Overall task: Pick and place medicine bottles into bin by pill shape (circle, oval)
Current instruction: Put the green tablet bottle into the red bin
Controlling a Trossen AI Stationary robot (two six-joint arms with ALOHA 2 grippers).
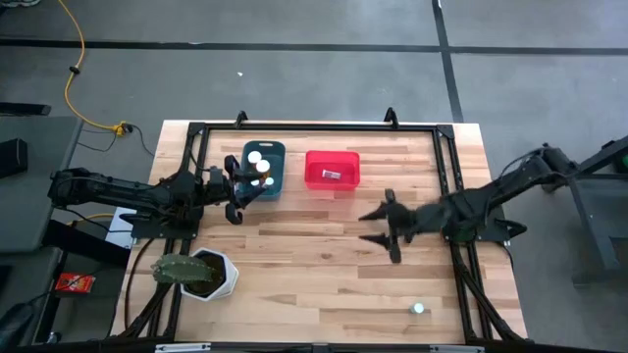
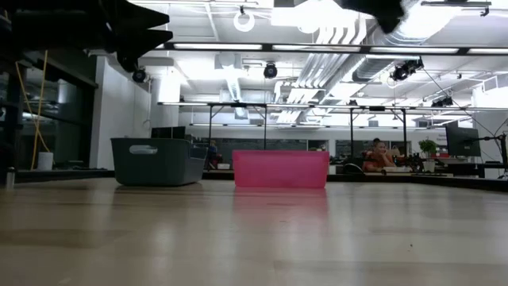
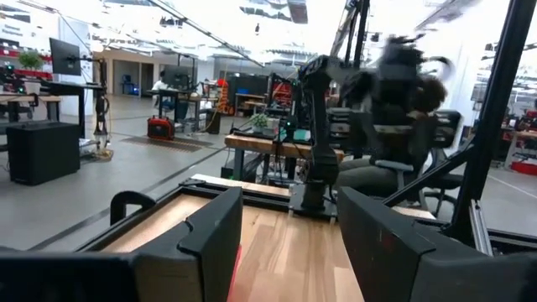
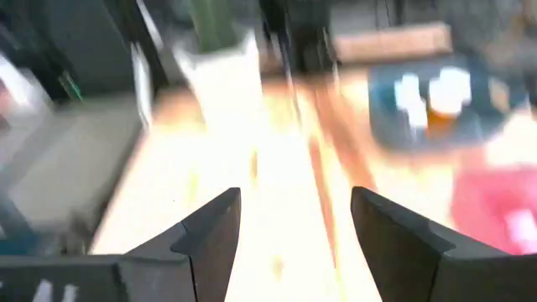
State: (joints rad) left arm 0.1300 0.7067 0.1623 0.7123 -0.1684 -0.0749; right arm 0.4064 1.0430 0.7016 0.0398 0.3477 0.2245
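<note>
The dark teal bin (image 1: 263,169) at the table's far side holds several medicine bottles (image 1: 259,162) with white caps, some amber. Next to it on the right, the red bin (image 1: 332,169) has one small bottle (image 1: 332,175) lying in it. Another white-capped bottle (image 1: 419,308) stands alone near the front right corner. My left gripper (image 1: 245,196) hovers open at the teal bin's near left corner, nothing between its fingers (image 3: 210,243). My right gripper (image 1: 363,227) is open above the table's middle right, pointing toward the left edge, its fingers (image 4: 214,231) empty.
A white hexagonal pot (image 1: 208,273) with a green plant stands at the near left. A black frame (image 1: 444,167) runs along the table's edges. Bare wood lies between the bins and the near edge. People sit in the room beyond the table.
</note>
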